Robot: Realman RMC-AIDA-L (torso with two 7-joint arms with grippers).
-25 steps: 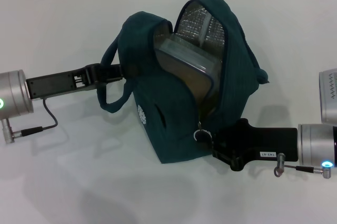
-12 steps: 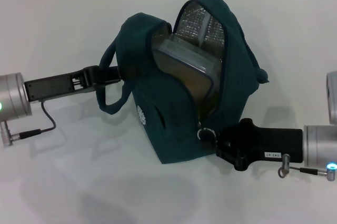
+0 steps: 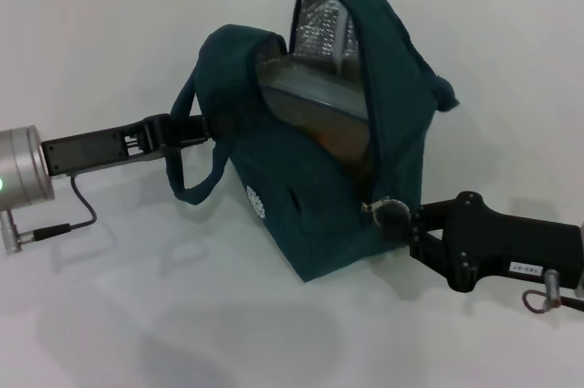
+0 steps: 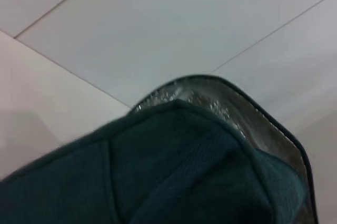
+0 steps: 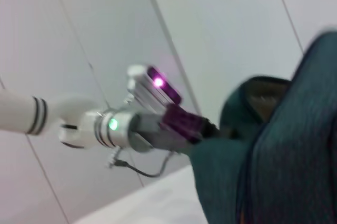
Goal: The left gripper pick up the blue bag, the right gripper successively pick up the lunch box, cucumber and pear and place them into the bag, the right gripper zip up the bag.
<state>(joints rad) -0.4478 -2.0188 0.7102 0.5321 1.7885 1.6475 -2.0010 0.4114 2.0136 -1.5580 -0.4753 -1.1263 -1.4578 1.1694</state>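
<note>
Changes since the earlier frame: the blue bag [image 3: 319, 160] has tipped more upright, its lid flap raised higher; its zipper pull [image 3: 372, 208] has shifted toward the robot's right, and the right tool [image 3: 394, 221] has drawn back to that side with it.

Blue bag: stands on the white surface [image 3: 109, 315], mouth open along the front, silver lining [image 3: 319, 27] exposed inside the flap.

Lunch box [image 3: 315, 100]: inside the bag, tilted, its clear lid showing through the opening. Other contents cannot be made out.

Right tool: low at the bag's front corner, on the robot's right side, closed on the zipper pull at the bottom end of the zip track.

Left tool [image 3: 187, 128]: at the bag's left side, touching it where the carrying strap [image 3: 192, 183] joins. It appears clamped on the strap there; the fingertips are hidden by the fabric.
</note>
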